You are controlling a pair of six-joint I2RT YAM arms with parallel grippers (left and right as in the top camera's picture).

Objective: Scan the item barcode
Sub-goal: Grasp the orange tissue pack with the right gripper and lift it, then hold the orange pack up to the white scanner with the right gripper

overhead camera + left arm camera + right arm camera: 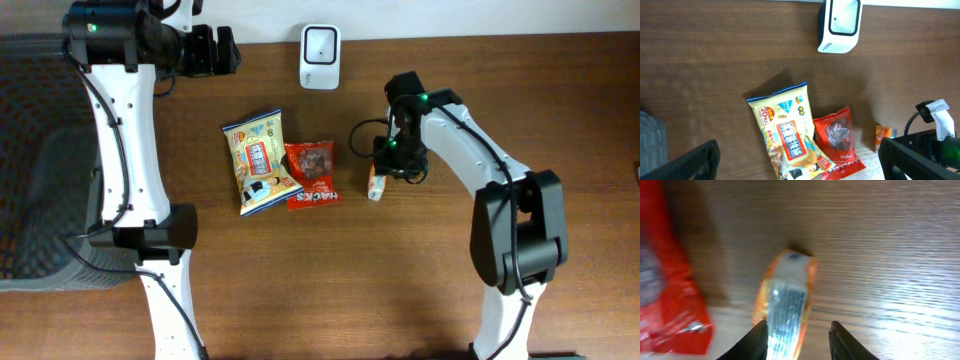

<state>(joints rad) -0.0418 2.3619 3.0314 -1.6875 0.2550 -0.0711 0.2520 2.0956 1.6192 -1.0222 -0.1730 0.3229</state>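
Right wrist shows crinkly orange packet (pixel 785 300) on wood-grain table (pixel 890 240).

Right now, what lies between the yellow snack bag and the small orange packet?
The red snack pouch lies there, as the overhead view shows.

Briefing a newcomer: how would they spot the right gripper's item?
On the table lie three snacks. The rightmost, between the fingers of the right gripper, is a tiny orange packet with a silvery middle; its neighbours are a larger red bag and yellow bag.
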